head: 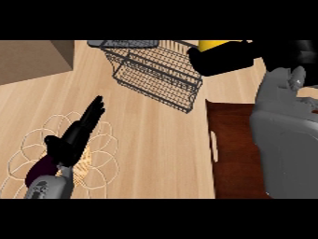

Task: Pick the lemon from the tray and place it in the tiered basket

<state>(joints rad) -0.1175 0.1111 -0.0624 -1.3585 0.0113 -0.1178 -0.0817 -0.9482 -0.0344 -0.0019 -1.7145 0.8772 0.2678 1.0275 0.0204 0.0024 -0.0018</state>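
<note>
The yellow lemon [216, 45] shows only as a small patch at the top of the head view, above my right hand [233, 58], whose black fingers curl round it. That hand hovers just right of the dark wire tiered basket [154, 70], near its upper rim. The brown tray [233, 154] lies at the lower right, partly hidden by my grey right forearm. At the lower left my left hand [82, 128] rests open with straight fingers pointing up, over a white flower-shaped mat.
A cardboard box [24, 60] stands at the upper left corner of the wooden counter. The thin white flower-shaped mat [44, 154] lies under my left hand. Bare wood separates the mat and the tray.
</note>
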